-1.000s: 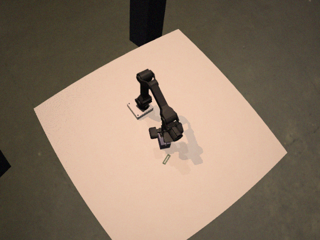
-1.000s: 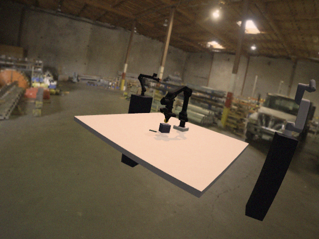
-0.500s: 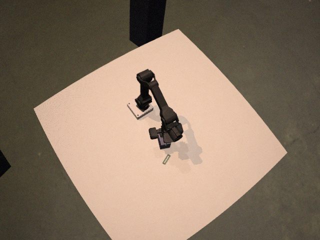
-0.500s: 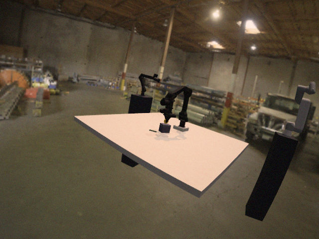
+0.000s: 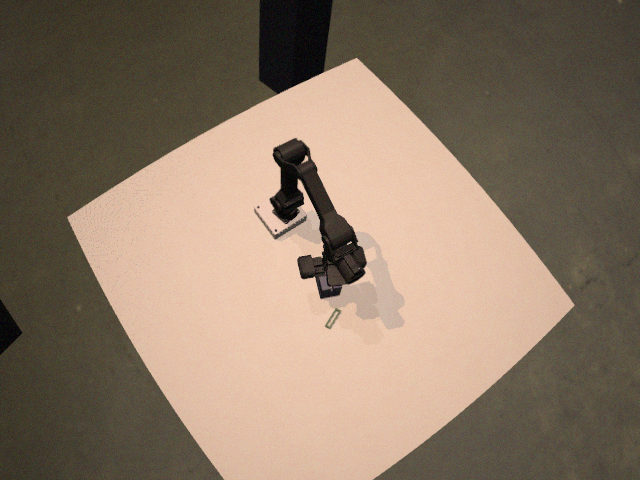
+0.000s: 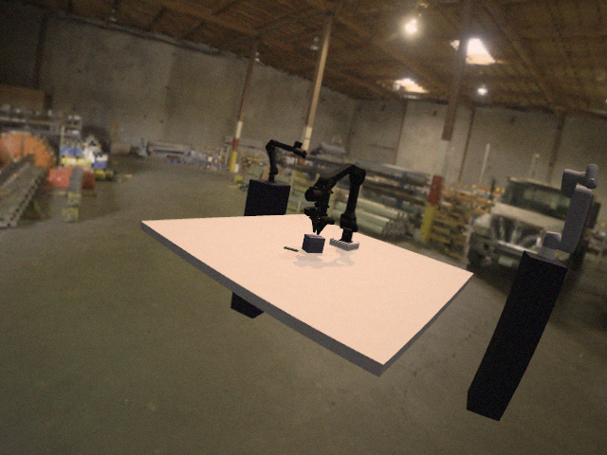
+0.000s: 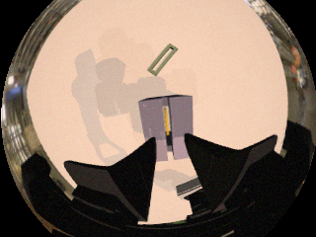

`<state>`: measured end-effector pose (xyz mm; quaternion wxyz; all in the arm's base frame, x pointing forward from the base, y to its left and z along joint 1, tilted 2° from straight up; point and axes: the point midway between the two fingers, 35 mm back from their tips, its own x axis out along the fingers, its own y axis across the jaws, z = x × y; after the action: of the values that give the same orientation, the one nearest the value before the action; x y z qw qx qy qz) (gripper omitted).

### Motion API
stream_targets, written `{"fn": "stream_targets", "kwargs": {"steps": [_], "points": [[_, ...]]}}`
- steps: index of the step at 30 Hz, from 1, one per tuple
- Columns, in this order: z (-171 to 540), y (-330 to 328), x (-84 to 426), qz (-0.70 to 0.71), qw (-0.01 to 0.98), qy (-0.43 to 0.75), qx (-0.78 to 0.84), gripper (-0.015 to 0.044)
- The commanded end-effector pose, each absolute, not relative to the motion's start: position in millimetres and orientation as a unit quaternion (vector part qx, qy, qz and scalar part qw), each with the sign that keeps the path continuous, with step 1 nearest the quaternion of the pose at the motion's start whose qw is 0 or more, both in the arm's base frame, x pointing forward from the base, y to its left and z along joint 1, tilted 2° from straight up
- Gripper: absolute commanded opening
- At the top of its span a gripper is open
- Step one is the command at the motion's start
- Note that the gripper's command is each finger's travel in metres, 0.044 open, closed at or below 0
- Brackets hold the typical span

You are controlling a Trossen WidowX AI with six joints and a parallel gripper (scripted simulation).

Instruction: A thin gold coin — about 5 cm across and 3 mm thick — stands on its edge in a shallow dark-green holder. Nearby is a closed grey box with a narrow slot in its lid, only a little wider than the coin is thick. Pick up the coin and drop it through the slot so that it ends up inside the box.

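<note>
Release step: claw (image 7: pixel 170 158) parted and empty above grey box (image 7: pixel 166 125), coin (image 7: pixel 166 120) edge-on in the lid slot, holder (image 7: pixel 161 59) vacated beyond; best held steady overhead, lifted straight once coin sinks.

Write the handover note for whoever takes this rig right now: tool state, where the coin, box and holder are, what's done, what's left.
Tool: open, holding nothing, poised directly above the grey box.
Coin: released, seen as a gold sliver in the lid slot; whether it has dropped fully inside cannot be told.
Holder: vacant, on the table beyond the box.
Done: coin picked, carried, lined up with the slot and let go.
Left: confirm the coin has fallen through; if it sticks, nudge it down, then retract the arm.
</note>
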<state>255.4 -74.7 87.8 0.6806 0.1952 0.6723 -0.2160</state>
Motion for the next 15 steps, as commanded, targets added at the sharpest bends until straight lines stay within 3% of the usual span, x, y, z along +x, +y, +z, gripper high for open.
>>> {"fn": "stream_targets", "kwargs": {"steps": [1, 3, 13, 15], "points": [[88.2, -74.7, 255.6, -0.216, 0.681, 0.672, 0.195, 0.0161], [88.2, -74.7, 255.6, -0.216, 0.681, 0.672, 0.195, 0.0161], [115.4, -73.7, 255.0, -0.216, 0.68, 0.673, 0.195, 0.0423], [139.4, -72.2, 252.3, -0.216, 0.678, 0.675, 0.195, 0.044]]}}
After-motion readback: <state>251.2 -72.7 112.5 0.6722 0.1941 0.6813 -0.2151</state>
